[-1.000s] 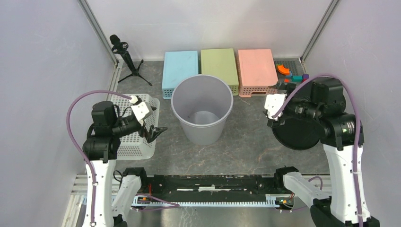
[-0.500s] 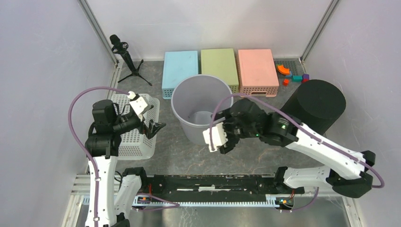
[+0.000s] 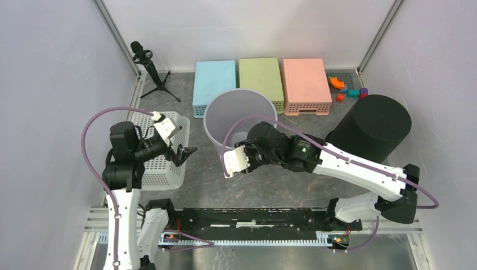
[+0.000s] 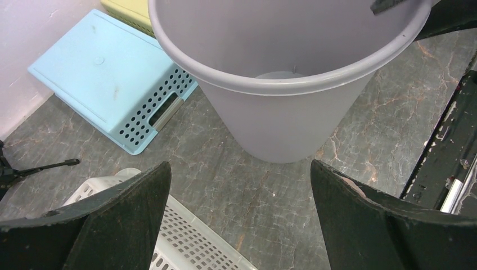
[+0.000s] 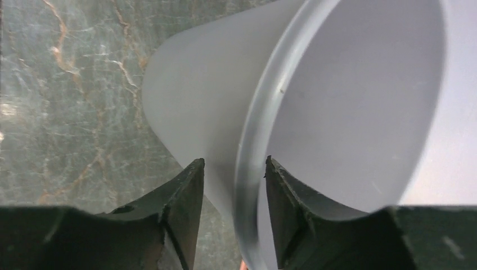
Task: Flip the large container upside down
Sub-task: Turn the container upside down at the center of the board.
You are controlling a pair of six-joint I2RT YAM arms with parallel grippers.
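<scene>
Two grippers occupy the near half of the marbled table point(image 3: 292, 188). At lower left, the left gripper point(image 3: 184, 155) hangs by the right edge of a white mesh basket point(image 3: 160, 170), jaws spread wide and empty. At centre, the right gripper point(image 5: 233, 164) straddles the near rim of the grey waste bin point(image 3: 239, 109), one finger inside and one outside, jaws parted, a gap showing at the outer finger. The bin stands upright, mouth up, mid-table. To its right stands a black cylindrical container point(image 3: 374, 126), closed face up. Along the top lie a blue crate point(image 3: 214, 84), a green crate point(image 3: 260, 76) and a pink crate point(image 3: 305, 81).
</scene>
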